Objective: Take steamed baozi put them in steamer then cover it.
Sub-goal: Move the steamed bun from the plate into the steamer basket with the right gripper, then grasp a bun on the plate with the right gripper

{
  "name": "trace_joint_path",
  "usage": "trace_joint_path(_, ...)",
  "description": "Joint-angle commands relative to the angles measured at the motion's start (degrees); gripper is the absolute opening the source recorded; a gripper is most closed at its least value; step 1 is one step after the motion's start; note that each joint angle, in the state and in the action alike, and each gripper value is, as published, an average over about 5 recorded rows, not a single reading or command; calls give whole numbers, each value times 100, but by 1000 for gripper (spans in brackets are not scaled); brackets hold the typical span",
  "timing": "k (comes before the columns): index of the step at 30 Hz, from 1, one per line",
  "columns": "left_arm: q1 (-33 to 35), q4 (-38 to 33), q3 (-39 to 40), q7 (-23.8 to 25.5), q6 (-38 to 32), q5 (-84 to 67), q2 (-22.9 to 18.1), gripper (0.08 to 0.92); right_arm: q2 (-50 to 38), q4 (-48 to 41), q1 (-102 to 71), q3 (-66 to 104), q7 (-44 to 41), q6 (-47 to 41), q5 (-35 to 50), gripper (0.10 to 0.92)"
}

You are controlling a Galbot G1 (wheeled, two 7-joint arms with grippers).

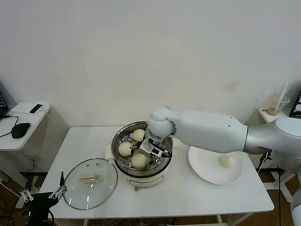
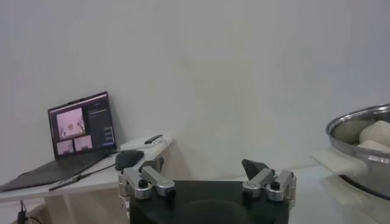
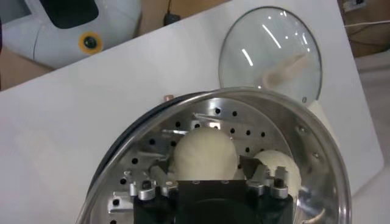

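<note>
steamer (image 2: 365, 152): cut by frame edge | right end effector (image 3: 207, 176): cut by frame edge

The steamer (image 1: 141, 153) mouth is blocked from above by the right gripper (image 1: 151, 149) and its forearm, reaching in from 3 o'clock. Three baozi (image 1: 139, 161) crowd the tray's 9 o'clock side. Bare table (image 1: 87, 141) is left at 10 o'clock.
</note>
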Motion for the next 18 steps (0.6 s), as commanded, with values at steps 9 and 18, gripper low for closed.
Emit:
trace_joint_path(9, -5, 10, -12, 6, 21, -20, 151, 823, -1531, 13, 369, 1070, -291, -1930, 456, 823)
trace_joint_path(18, -84, 30, 138, 6, 40, -38, 278, 823, -3155, -114, -427, 1541, -331, -2083, -320, 823)
